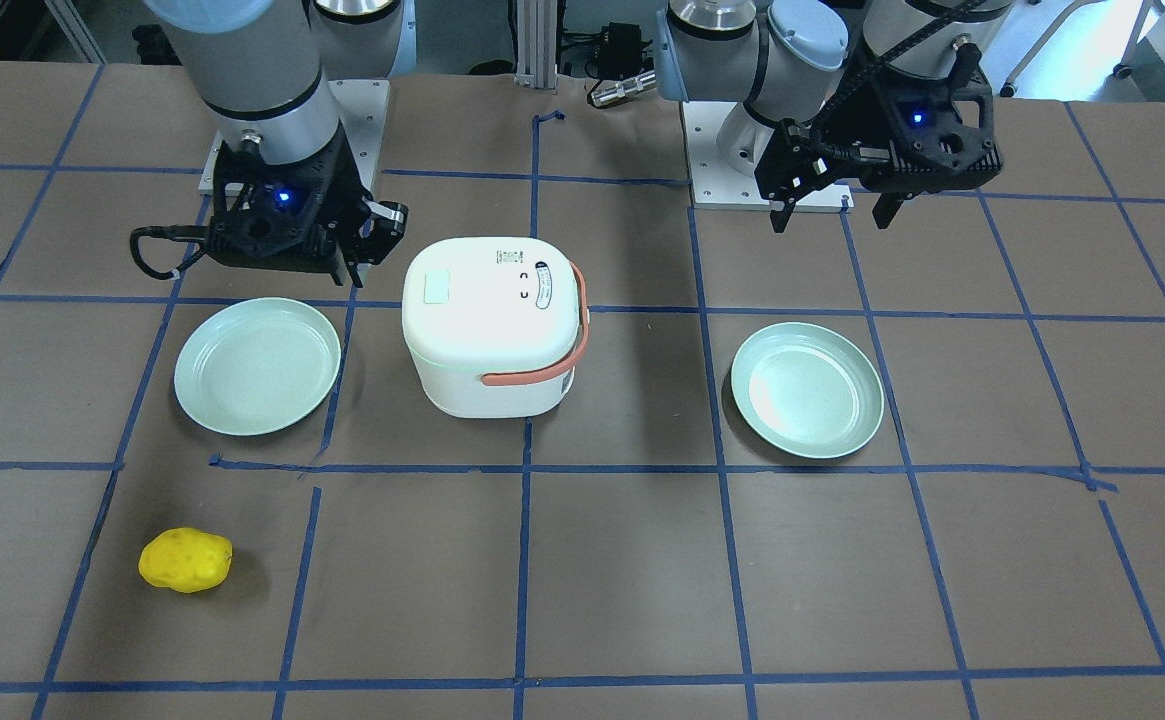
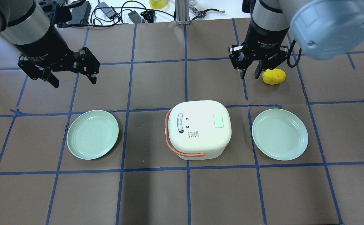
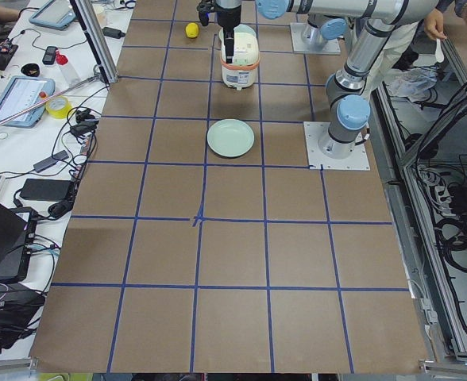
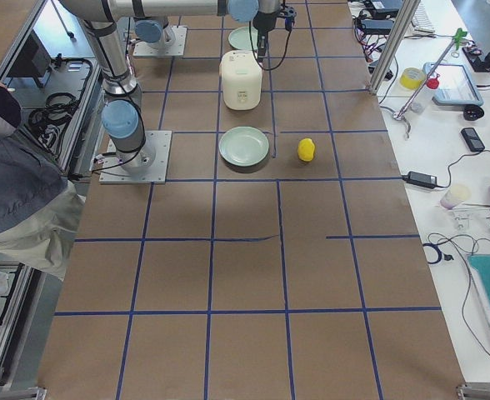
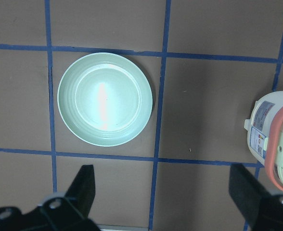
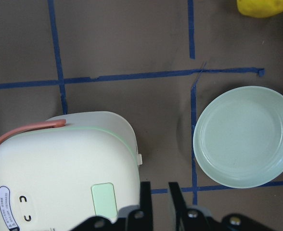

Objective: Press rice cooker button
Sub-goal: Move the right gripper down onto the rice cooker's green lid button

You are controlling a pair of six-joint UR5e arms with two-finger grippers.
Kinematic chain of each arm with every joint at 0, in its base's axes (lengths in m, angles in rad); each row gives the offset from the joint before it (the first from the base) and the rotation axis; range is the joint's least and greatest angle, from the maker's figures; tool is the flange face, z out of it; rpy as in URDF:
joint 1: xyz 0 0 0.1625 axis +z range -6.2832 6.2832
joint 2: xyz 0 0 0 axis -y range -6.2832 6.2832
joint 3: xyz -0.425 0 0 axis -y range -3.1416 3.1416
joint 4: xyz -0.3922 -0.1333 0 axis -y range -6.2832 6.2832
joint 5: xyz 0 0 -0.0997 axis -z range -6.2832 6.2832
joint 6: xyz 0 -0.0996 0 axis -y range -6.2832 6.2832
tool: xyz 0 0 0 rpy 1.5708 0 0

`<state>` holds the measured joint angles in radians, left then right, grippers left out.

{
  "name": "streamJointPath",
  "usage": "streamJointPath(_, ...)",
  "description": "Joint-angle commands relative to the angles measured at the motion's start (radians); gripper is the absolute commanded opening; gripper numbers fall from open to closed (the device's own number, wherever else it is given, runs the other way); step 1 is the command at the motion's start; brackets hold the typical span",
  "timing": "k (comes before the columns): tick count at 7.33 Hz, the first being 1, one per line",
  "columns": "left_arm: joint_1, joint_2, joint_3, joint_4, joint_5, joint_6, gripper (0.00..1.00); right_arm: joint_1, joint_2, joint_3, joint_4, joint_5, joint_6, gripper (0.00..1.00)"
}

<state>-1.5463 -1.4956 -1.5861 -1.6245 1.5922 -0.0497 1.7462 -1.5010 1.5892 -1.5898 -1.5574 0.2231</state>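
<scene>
Rice cooker: The white rice cooker (image 2: 199, 129) stands upright mid-table (image 2: 157, 197), lid closed, between two pale green plates.
Button: The pale green button (image 2: 218, 120) sits on the lid's half toward the robot's right. It is a rounded rectangle whose long side runs from the robot's side to the operators' side.
Heading: The orange handle (image 2: 168, 137) is folded down around the cooker's wall on the robot's left. The printed strip on the lid lies on that same side, parallel to the button's long side. The body is close to square, with no clear long axis.
Right gripper: The right gripper (image 2: 249, 75) hangs above the table on the right plate's side of the cooker. Its fingers are narrow, nearly together, and grip nothing. Its wrist camera looks down on the button.
Left gripper: The left gripper (image 2: 74, 82) is spread wide and holds nothing. It hovers beyond the left plate (image 2: 92, 134), well apart from the cooker.
Room: A strip of brown table shows between the cooker and each plate, wider toward the left plate than toward the right plate (image 2: 280, 134). A yellow object (image 2: 274, 76) lies near the right gripper, on its outer side.
Edges: Blue tape lines (image 2: 186, 82) grid the surface, and one runs just behind the cooker. Cables (image 2: 119, 12) lie past the table's far edge.
</scene>
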Motion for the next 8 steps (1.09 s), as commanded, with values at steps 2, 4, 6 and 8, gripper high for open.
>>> streamJointPath(2, 0.000, 0.000, 0.000, 0.000, 0.000, -0.001, 1.00, 0.065, 0.001, 0.093, -0.042, 0.000, 0.036, 0.03)
streamJointPath(4, 0.000, 0.000, 0.000, 0.000, 0.000, 0.001, 1.00, 0.081, -0.001, 0.141, -0.065, 0.013, 0.051, 0.03)
streamJointPath(6, 0.000, 0.000, 0.000, 0.000, 0.000, 0.001, 1.00, 0.093, 0.004, 0.170, -0.065, 0.027, 0.052, 0.04)
streamJointPath(8, 0.000, 0.000, 0.000, 0.000, 0.000, 0.001, 1.00, 0.093, 0.010, 0.172, -0.067, 0.027, 0.050, 0.04)
